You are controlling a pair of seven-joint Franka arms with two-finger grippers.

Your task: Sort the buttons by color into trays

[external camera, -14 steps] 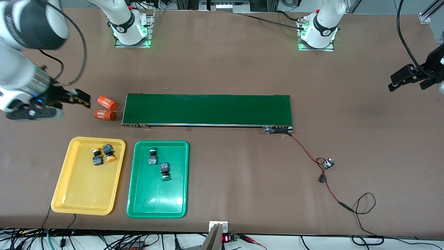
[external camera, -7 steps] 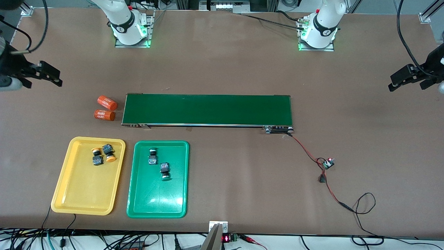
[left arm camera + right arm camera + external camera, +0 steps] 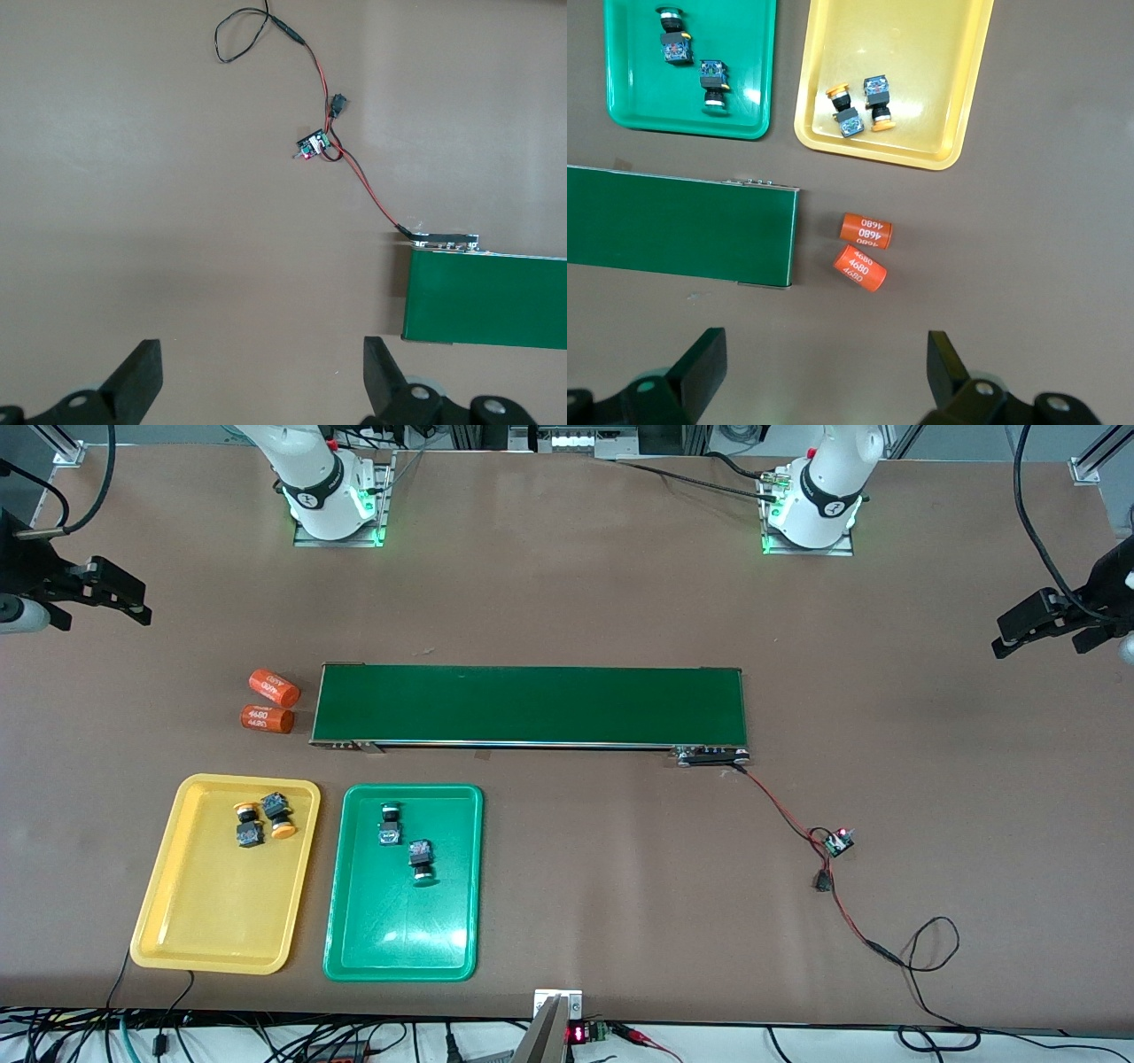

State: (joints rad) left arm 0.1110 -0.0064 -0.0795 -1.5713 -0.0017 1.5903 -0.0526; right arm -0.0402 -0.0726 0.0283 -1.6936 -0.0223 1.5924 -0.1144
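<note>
Front view suggests sorting is done: yellow buttons (image 3: 259, 820) in yellow tray (image 3: 200, 921), green buttons (image 3: 405, 842) seemingly in green tray (image 3: 390, 939), left hand (image 3: 1036, 626) and right hand (image 3: 111, 593) wide, empty.

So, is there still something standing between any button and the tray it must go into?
No. Both yellow-capped buttons already lie in the yellow tray, both green-capped buttons in the green tray. Left gripper and right gripper hang open over bare table ends.
</note>
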